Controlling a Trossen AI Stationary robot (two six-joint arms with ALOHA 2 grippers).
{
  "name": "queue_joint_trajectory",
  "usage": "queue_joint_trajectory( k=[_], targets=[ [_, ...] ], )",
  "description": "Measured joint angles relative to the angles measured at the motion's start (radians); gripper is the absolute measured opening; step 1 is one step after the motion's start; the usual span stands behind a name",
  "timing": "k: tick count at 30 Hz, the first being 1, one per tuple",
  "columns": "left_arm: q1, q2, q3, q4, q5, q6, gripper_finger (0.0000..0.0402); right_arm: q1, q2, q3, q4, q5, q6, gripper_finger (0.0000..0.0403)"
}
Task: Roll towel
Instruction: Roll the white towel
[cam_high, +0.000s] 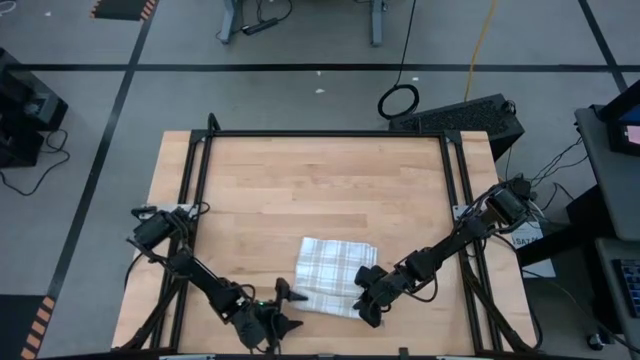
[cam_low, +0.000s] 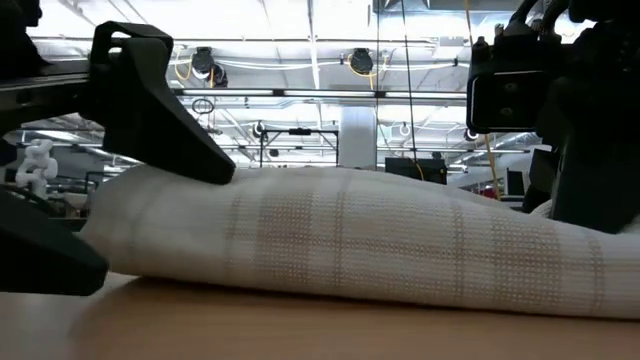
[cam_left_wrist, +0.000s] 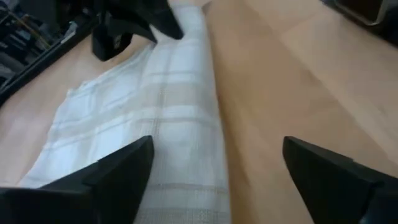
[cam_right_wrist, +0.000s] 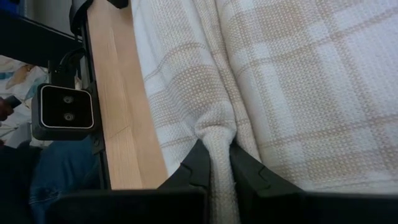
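Closest to us, our right gripper (cam_right_wrist: 214, 163) pinches a fold of the towel (cam_high: 334, 272), which lies partly rolled near the front edge of the light wooden table (cam_high: 300, 185). Our left gripper (cam_high: 283, 310) sits spread wide at the towel's left end, holding nothing. Around the table we see grey floor marked with black tape lines (cam_high: 300, 68), and behind it a hall with ceiling lights (cam_low: 300, 30).

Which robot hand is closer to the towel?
Right. The right gripper pinches a fold of the towel; the left gripper stands open at its near edge.
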Motion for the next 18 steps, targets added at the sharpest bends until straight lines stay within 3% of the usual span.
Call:
queue_joint_trajectory(
  k=[7,18],
  targets=[
    [0.041,-0.001,0.000,-0.042,-0.021,-0.028,0.0360,0.000,0.000,0.000,0.000,0.000,-0.001,0.0015],
    [0.115,-0.006,0.001,-0.119,0.092,-0.172,0.0309,-0.001,-0.002,-0.002,0.016,-0.020,-0.029,0.0023]
  ],
)
